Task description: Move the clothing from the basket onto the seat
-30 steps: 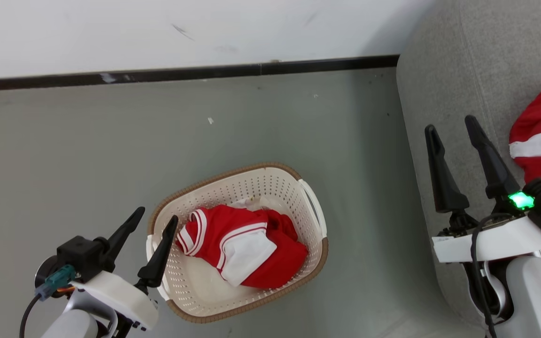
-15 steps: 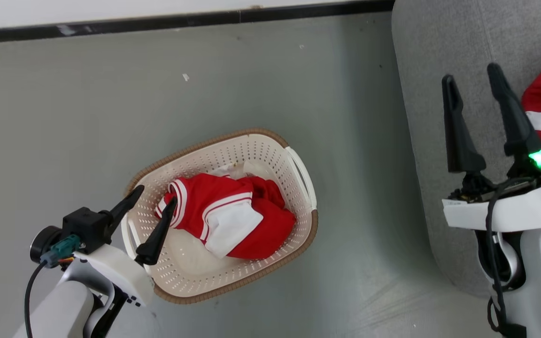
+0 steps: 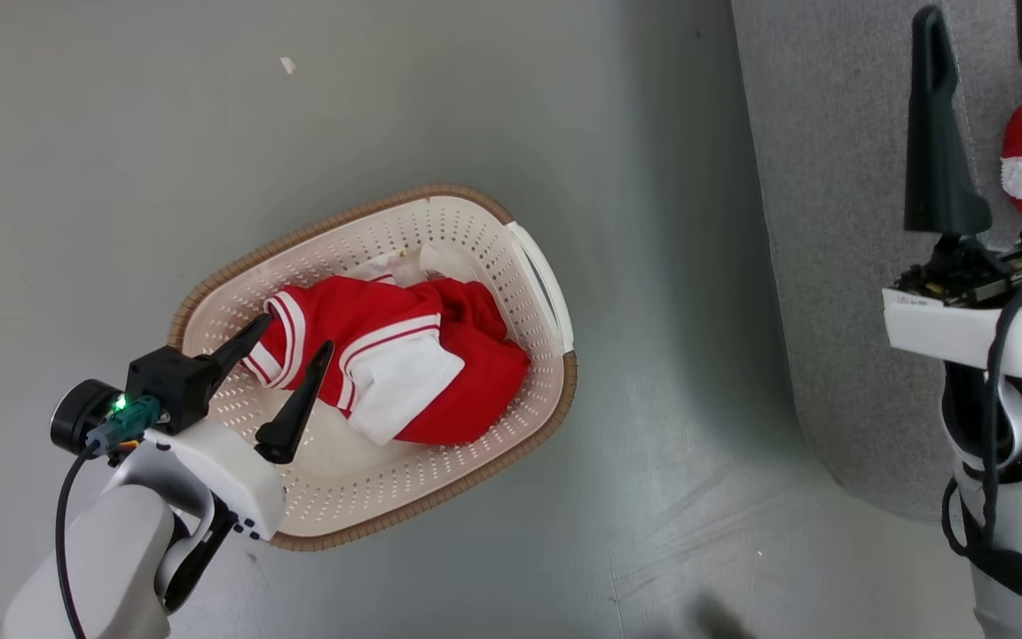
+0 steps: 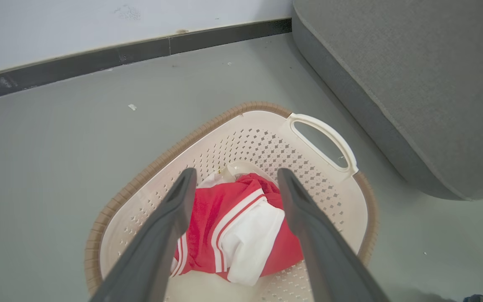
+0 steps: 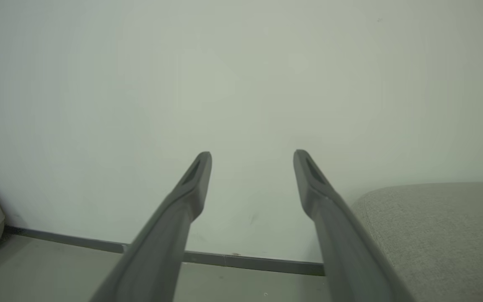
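Note:
A crumpled red and white piece of clothing [image 3: 404,359] [image 4: 235,224] lies in the cream basket [image 3: 493,257] [image 4: 224,116] on the floor. My left gripper [image 3: 296,334] [image 4: 237,173] hangs open over the basket's left end. Its fingertips straddle the garment's striped edge, with nothing between them. A second red and white garment [image 3: 1018,169] lies on the grey seat [image 3: 830,222] [image 4: 413,84] [image 5: 434,226] at the right, partly hidden by my right gripper. That right gripper [image 3: 979,18] [image 5: 253,154] stands open and empty above the seat's edge, pointing at the wall.
The basket stands on grey floor [image 3: 121,177], a short gap from the seat's rounded corner. A white wall [image 5: 241,84] with a dark skirting strip [image 4: 99,58] runs behind. A white handle [image 4: 329,138] on the basket faces the seat.
The head camera has tilted down, shifting the whole picture. My left gripper has moved from the basket's left rim to over the garment. Both grippers have stayed open.

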{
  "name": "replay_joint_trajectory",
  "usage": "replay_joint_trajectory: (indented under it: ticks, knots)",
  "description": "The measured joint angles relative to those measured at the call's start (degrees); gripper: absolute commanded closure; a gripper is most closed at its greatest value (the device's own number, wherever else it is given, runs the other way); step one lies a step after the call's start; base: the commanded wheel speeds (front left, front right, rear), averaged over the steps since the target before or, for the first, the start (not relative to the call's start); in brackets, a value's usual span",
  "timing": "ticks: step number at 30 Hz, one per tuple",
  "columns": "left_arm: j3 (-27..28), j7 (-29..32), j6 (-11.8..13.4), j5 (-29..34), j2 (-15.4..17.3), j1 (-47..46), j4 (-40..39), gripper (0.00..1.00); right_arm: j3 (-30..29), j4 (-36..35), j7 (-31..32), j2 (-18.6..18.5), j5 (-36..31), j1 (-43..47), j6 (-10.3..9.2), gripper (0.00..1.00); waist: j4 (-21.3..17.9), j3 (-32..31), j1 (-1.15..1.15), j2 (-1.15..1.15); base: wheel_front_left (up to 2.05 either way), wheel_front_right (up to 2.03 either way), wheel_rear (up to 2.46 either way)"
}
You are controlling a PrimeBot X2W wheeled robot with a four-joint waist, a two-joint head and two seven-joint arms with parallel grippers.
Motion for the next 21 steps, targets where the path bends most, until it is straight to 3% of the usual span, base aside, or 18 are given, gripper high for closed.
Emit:
replay_joint_trajectory:
  ticks: [21]
  knots:
    - [-4.8,3.6,-0.5,2.9,0.0,-8.2,6.2,0.00,0.3,-2.4,0.0,0.0,4.5,-7.1,0.00,0.00,-4.6,9.1,0.00,0.00,0.00,0.00,0.00]
